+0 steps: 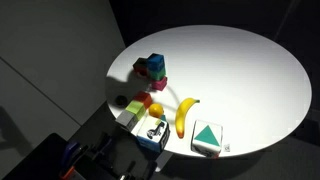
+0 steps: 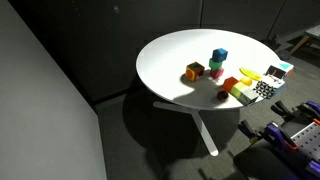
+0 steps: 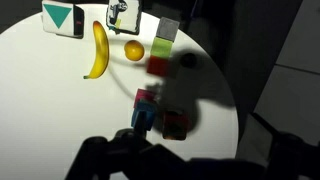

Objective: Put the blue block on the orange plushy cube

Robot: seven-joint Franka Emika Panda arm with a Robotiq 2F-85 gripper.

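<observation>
The blue block (image 2: 219, 54) sits on top of a small stack, over a teal block and a pink block; it also shows in an exterior view (image 1: 155, 62) and in the wrist view (image 3: 143, 118). The orange plushy cube (image 2: 193, 71) stands on the table beside the stack, a short gap away. In the wrist view it lies in shadow (image 3: 175, 122). My gripper (image 3: 185, 152) is a dark outline at the bottom of the wrist view, above the stack and the cube. Its fingers are spread apart and hold nothing. I cannot make it out in the exterior views.
On the round white table (image 1: 250, 70) are a banana (image 1: 186, 115), an orange-yellow ball (image 1: 143, 101), a dark red ball (image 2: 224, 95), a blue-and-white box with black marks (image 1: 152, 132) and a white box with a green triangle (image 1: 208, 138). The surroundings are dark.
</observation>
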